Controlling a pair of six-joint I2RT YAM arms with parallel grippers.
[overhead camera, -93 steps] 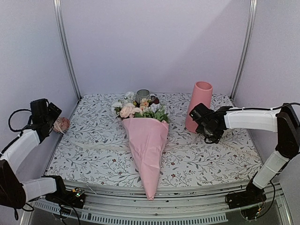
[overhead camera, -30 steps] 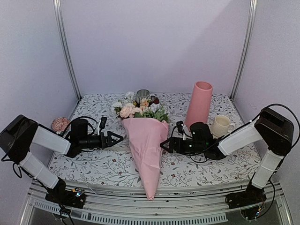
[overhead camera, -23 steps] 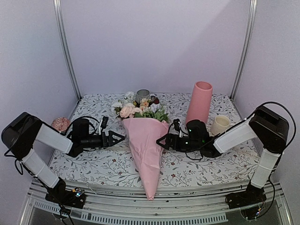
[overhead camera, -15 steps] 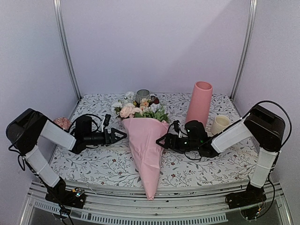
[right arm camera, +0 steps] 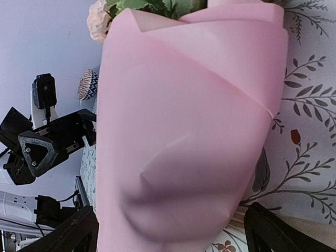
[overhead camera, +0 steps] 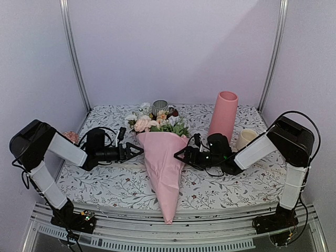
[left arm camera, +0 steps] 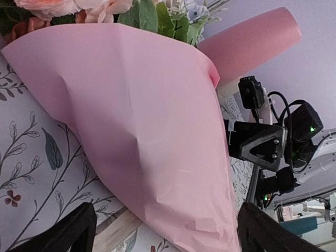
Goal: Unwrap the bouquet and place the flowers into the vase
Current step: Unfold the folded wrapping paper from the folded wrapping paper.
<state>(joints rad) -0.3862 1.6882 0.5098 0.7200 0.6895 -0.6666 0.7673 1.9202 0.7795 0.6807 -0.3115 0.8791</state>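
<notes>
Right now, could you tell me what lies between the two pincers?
The bouquet in its pink paper cone lies between the left pincer and the right pincer; the top view shows it.

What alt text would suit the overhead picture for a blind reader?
A bouquet in pink paper lies on a flowered table, with the left gripper and right gripper open on either side of it. A tall pink vase stands behind, at right.
</notes>
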